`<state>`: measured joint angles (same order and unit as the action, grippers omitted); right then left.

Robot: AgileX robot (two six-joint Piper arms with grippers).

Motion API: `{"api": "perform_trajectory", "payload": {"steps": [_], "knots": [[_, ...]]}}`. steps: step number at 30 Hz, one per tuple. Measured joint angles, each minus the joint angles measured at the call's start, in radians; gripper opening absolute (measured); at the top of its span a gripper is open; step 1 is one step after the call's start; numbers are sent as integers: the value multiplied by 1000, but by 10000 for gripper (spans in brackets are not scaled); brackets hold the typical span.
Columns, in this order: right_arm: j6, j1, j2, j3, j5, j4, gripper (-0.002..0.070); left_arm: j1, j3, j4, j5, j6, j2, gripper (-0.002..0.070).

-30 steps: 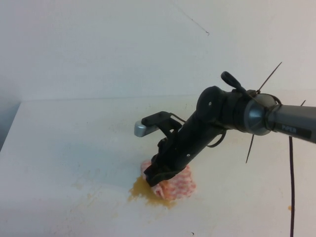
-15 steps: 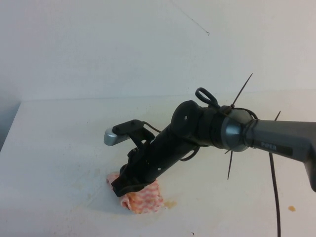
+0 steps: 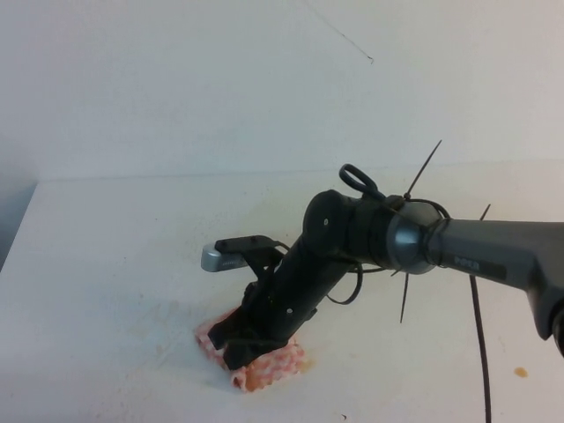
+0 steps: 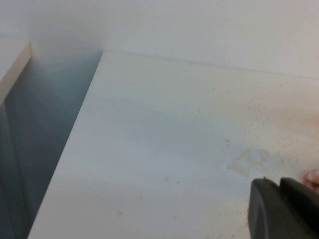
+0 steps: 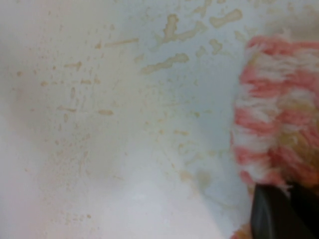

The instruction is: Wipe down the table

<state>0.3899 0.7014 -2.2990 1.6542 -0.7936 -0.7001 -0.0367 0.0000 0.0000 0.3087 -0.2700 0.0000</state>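
A: Right gripper point(image 3: 236, 352) status?
B: Clamped tight on the pink-white cloth point(image 3: 278, 366), lower centre of the high view. The arm is pitched down, so the wad presses onto the worktop point(image 3: 115, 256). My guess is that's for scrubbing contact.
A: Residue?
B: Tan smears point(image 5: 169, 62) beside the cloth. One orange spot point(image 3: 521, 372) lower right, well apart.
A: Left gripper point(image 4: 281, 211)?
B: Lower right corner of its own view, over bare worktop. Open or closed, can't tell.

Cloth point(image 3: 275, 367) sits on the tabletop point(image 3: 106, 264) toward the front, right tool point(image 3: 236, 355) planted on it, left tool point(image 4: 281, 209) over the tabletop, apart from the cloth.
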Motion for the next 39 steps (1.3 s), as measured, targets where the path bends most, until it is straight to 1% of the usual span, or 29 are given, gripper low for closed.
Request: {"api": "perform_trajectory", "payload": {"steps": [8, 18, 23, 29, 31, 34, 36, 39], "knots": [[-57, -83, 8, 1, -81, 69, 12, 0, 0, 0, 0, 0, 0, -4], [-59, -265, 16, 2, -105, 106, 12, 0, 0, 0, 0, 0, 0, -4], [41, -345, 34, -2, -72, 134, 12, 0, 0, 0, 0, 0, 0, -4], [137, -364, 90, -12, -11, 194, 16, 0, 0, 0, 0, 0, 0, -4], [151, -364, 118, -12, 7, 200, 39, 0, 0, 0, 0, 0, 0, -4], [158, -364, 152, 8, 1, 236, 111, 0, 0, 0, 0, 0, 0, -4], [160, -364, 167, 24, -17, 252, 172, 0, 0, 0, 0, 0, 0, -4], [160, -364, 187, 35, -33, 264, 221, 0, 0, 0, 0, 0, 0, -4]]}}
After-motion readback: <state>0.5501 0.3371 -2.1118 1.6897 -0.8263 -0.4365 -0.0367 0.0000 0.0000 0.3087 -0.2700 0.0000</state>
